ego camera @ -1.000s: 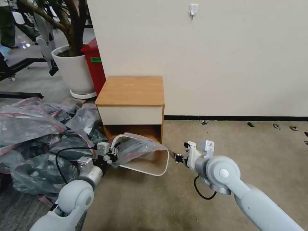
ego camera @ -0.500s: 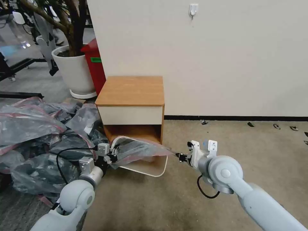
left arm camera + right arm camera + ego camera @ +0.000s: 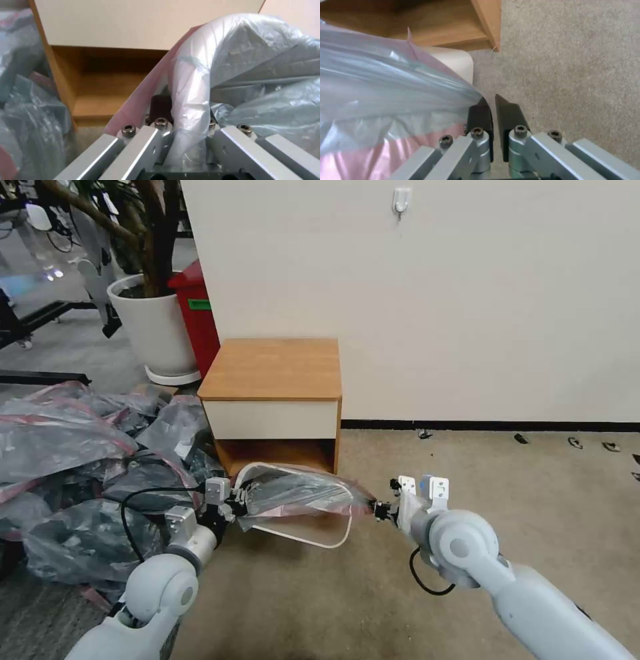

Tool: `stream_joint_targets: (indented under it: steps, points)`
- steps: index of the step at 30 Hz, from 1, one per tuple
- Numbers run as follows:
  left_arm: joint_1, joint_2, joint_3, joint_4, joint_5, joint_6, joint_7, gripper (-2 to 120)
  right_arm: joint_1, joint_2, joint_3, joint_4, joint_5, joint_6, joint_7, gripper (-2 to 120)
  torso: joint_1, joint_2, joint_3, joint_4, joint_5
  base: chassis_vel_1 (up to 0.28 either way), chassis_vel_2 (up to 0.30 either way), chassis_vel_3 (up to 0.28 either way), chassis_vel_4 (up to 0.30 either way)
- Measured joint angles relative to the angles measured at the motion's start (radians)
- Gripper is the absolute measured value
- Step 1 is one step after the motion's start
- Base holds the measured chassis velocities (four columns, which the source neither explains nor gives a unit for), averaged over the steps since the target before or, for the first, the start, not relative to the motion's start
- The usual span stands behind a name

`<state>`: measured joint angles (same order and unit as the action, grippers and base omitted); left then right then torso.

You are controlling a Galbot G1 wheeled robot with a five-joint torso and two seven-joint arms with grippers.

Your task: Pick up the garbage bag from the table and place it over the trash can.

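The garbage bag, thin grey plastic with a pink band, is stretched taut between both grippers above the cream trash can. The can stands on the carpet in front of the table, a wooden cabinet with a white drawer. My left gripper is shut on the bag's left edge; in the left wrist view the bag bunches between the left gripper's fingers. My right gripper pinches the bag's right corner. The right wrist view shows the right gripper at the bag, with the can's corner behind.
A big heap of similar grey-pink bags lies on the floor to the left. Behind it stand a white plant pot and a red bin. The wall runs close behind the cabinet. Open carpet lies to the right.
My right gripper has pulled the bag's corner farther right, and the bag now lies flatter and tauter across the can's opening. The left gripper has shifted slightly.
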<state>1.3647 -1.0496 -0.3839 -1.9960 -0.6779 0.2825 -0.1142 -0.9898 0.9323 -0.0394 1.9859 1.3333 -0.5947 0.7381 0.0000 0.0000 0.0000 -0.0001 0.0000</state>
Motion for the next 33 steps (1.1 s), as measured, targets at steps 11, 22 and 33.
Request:
stream_joint_targets:
  steps: [11, 22, 33]
  points:
    - [-0.010, -0.001, -0.022, -0.004, -0.019, 0.009, -0.009, 3, 0.006, -0.026, 0.006, 0.000, -0.031, 0.001, -0.023, 6, 0.000, 0.000, 0.000, 0.0001, 0.0000, 0.000, 0.000, 0.000, 0.000]
    - [-0.013, -0.015, -0.024, 0.004, -0.012, 0.008, -0.018, 3, 0.009, -0.024, 0.012, 0.040, -0.030, 0.010, 0.000, 21, 0.000, 0.000, 0.000, 0.0001, 0.0000, 0.000, 0.000, 0.000, 0.000]
    - [-0.033, -0.021, -0.028, 0.033, -0.008, 0.005, -0.022, 3, 0.017, -0.060, 0.061, 0.106, 0.003, 0.013, 0.013, 59, 0.000, 0.000, 0.000, 0.0000, -0.0001, 0.000, 0.000, 0.000, 0.000]
